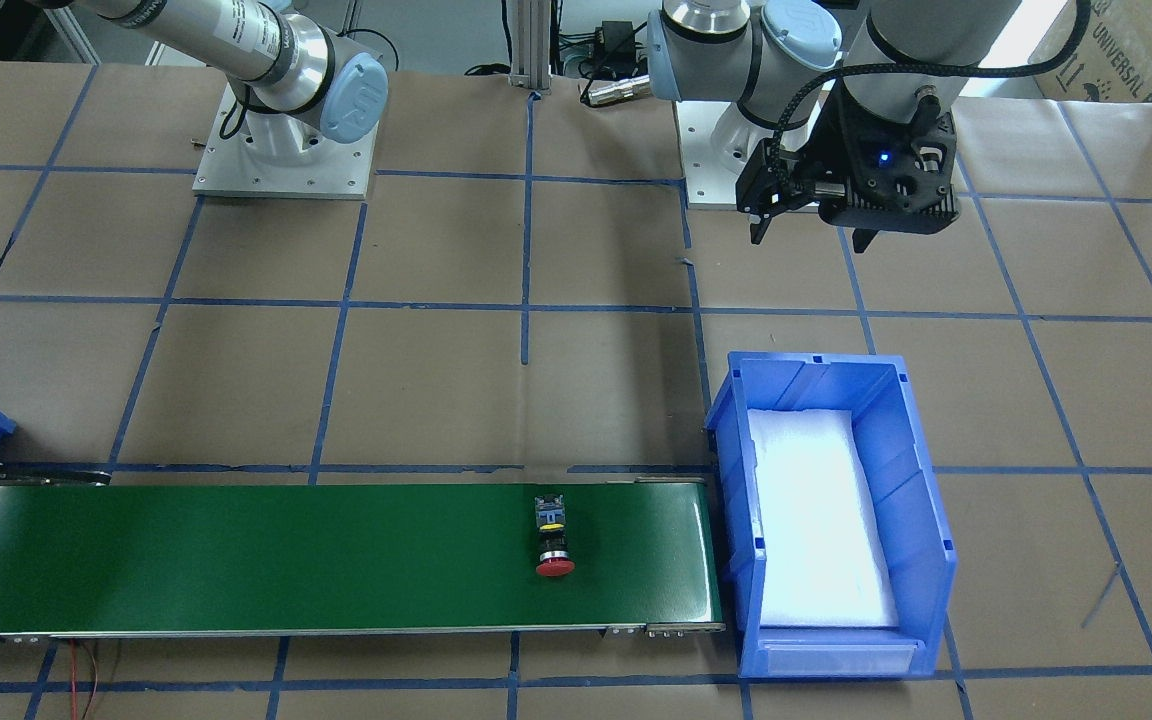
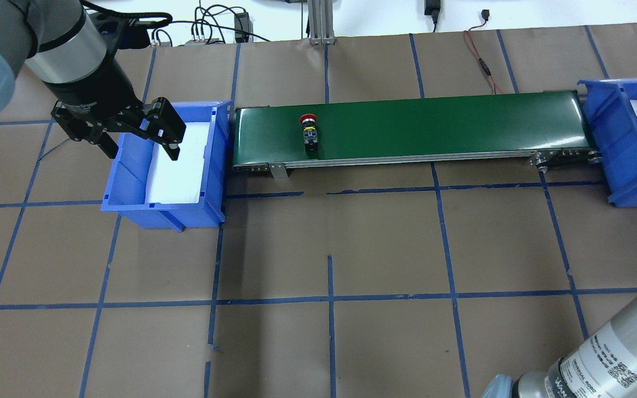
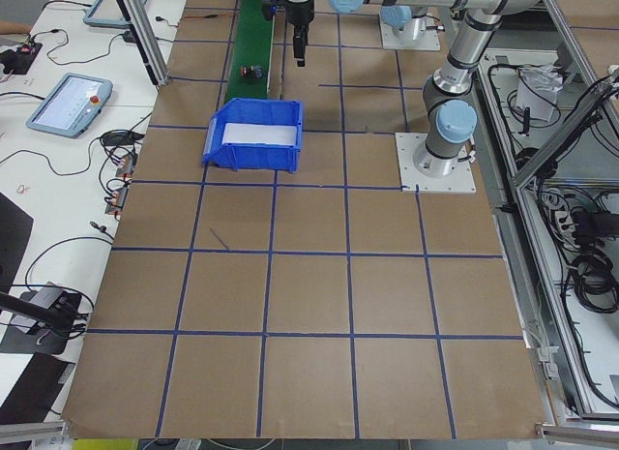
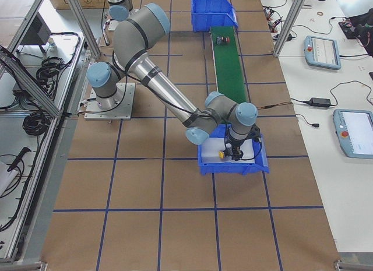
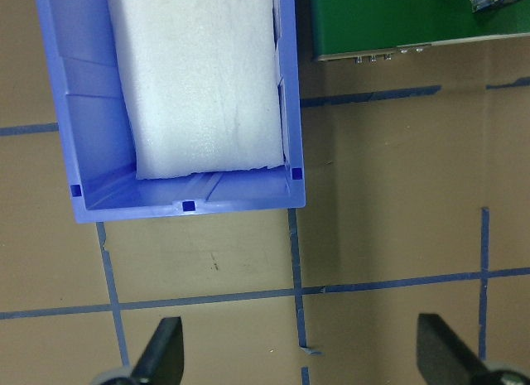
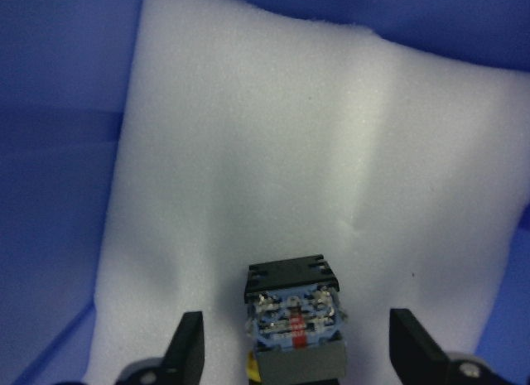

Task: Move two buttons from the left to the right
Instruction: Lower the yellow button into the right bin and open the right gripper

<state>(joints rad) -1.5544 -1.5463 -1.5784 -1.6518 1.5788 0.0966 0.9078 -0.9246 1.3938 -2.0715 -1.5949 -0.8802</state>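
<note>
The red button [image 1: 554, 545] lies on its side on the green conveyor belt [image 1: 236, 560], also seen in the overhead view [image 2: 309, 131]. The yellow button [image 6: 294, 335] sits on white foam in the right blue bin [image 2: 606, 138]. My right gripper [image 6: 298, 345] is down in that bin, open, with its fingers either side of the button's contact block and not touching it. My left gripper [image 2: 130, 132] is open and empty, above the near side of the left blue bin [image 2: 216, 166], which holds only foam.
The conveyor runs between the two bins. The left bin [image 1: 726, 480] stands at the belt's end near the red button. Brown paper with blue tape lines covers the table. Both arm bases stand behind the belt.
</note>
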